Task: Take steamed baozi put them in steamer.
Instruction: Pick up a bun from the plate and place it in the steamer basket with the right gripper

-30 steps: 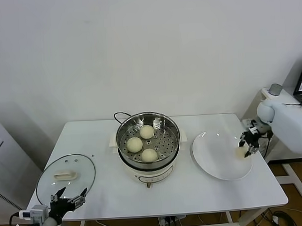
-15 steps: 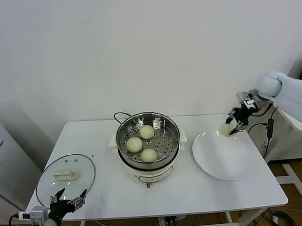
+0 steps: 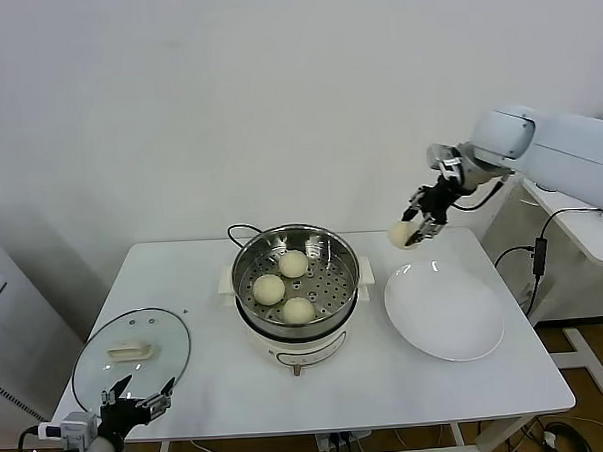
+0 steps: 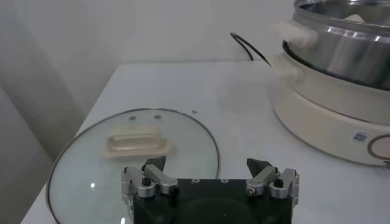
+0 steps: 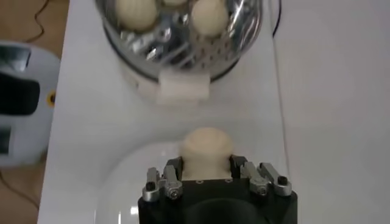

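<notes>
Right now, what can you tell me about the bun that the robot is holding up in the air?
The bun is smooth, round and pale cream, like soft dough. The right gripper is shut on it, its fingers pressing both sides, and nothing else touches it. It hangs in the air above the far edge of the white plate, a little to the right of the steamer, where three similar buns already lie.

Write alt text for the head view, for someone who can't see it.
The right claw holds a baozi in the air above the far edge of an empty white plate. To its left, an open steamer holds three baozi, and the left claw rests open near the glass lid.
</notes>
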